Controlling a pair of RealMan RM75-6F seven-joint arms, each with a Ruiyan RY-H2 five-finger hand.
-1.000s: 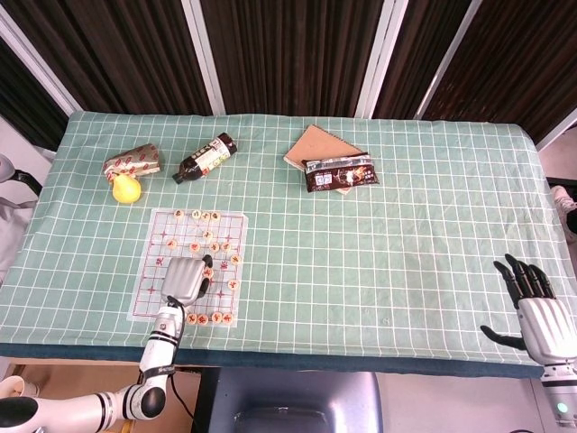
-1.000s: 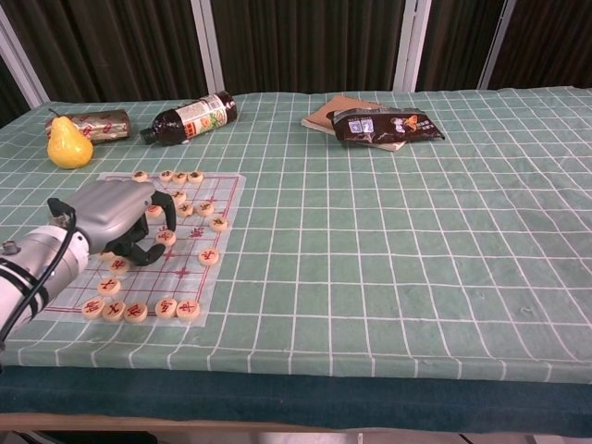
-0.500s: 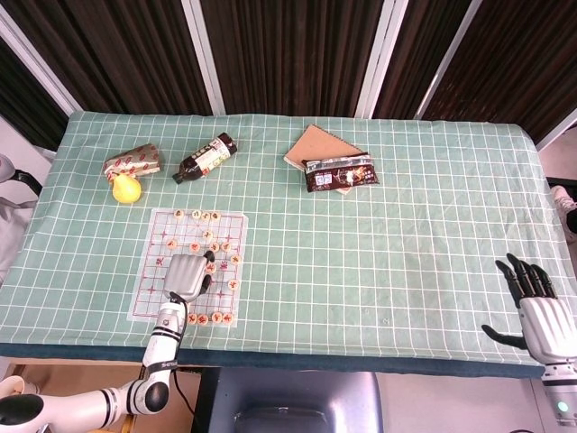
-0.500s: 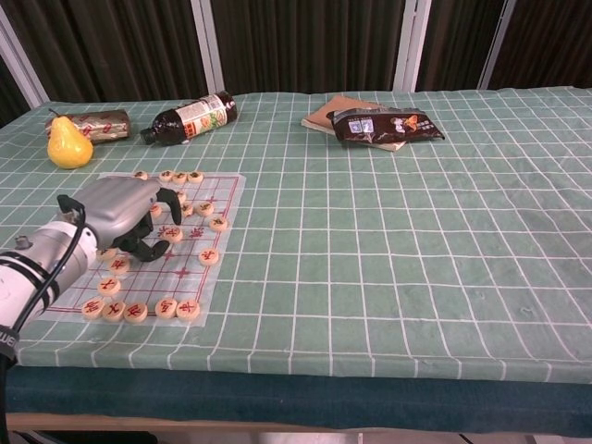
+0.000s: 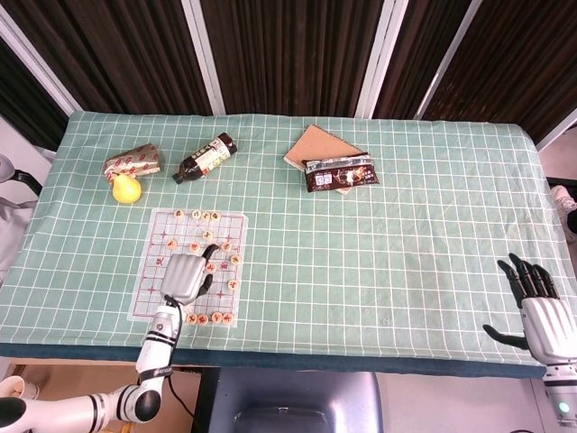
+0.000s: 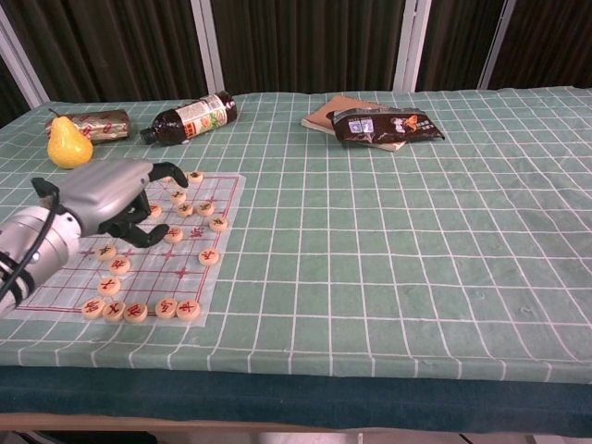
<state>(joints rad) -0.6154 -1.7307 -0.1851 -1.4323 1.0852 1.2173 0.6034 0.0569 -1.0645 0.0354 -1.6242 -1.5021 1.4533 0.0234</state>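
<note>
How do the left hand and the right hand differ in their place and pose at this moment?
The left hand hangs over the chess board with its fingers curled downward among the round pieces; the right hand is at the table's near right corner, away from every object, fingers spread. The left hand shows in both views, the right hand only in the head view. Both appear to hold nothing.

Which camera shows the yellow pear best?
The chest view: the pear stands close and large, its stem and shape clear, beside the can. In the head view the pear is only a small yellow blob seen from above.
</note>
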